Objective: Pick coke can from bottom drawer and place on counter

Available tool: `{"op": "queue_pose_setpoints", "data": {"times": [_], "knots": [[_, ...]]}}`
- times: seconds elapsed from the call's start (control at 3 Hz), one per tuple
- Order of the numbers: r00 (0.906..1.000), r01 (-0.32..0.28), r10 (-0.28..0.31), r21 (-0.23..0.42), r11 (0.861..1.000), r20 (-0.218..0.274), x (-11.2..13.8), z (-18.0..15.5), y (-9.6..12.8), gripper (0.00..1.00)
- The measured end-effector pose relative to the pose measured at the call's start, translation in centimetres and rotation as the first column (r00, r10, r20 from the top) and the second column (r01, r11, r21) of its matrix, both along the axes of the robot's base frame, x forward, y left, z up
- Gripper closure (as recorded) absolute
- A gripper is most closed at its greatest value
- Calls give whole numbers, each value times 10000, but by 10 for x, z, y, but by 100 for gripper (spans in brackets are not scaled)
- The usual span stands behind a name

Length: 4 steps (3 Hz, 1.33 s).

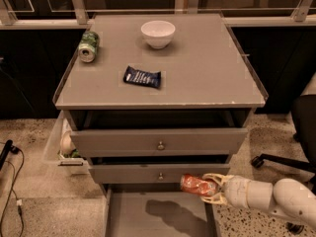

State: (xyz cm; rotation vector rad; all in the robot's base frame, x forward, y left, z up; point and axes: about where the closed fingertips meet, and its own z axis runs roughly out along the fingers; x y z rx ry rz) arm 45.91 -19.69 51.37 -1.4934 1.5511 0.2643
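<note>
Looking at the counter (197, 78) well above, the open bottom drawer (123, 214) underneath, my gripper (210, 188) hangs over the drawer's right side clamped on the coke can (196, 184), which sticks out leftward, long axis level, so next I reckon it's up and forward

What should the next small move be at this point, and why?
Probably lift the gripper straight up. It is shut on the coke can, held sideways above the open bottom drawer, level with the lower knobbed drawer and well below the counter. The can likely needs height to clear the drawer fronts and the counter's edge before it can go over the bare right side.
</note>
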Motion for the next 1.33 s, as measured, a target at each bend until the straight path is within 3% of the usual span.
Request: {"op": "queue_pose_setpoints", "data": {"times": [0.67, 1.33], "knots": [[9980, -564, 598, -1304, 9899, 225, -18, 116, -11, 100], [9976, -585, 627, -1286, 9900, 290, -10, 135, -11, 100]]}}
